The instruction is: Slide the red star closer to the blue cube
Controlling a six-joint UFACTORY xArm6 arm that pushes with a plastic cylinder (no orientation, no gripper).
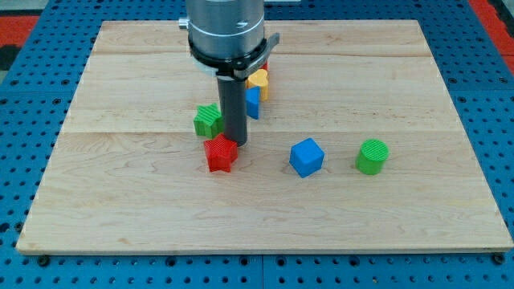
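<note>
The red star (220, 154) lies left of the board's middle. The blue cube (306, 156) lies to its right, about a block-width or two away. My tip (236, 143) stands at the red star's upper right edge, touching or nearly touching it. A green star (208, 120) sits just left of the rod, above the red star.
A green cylinder (372, 156) lies right of the blue cube. Behind the rod sit a yellow block (259, 79), a blue block (252, 103) and a bit of a red block (266, 67), partly hidden. The wooden board (120, 209) lies on a blue pegboard.
</note>
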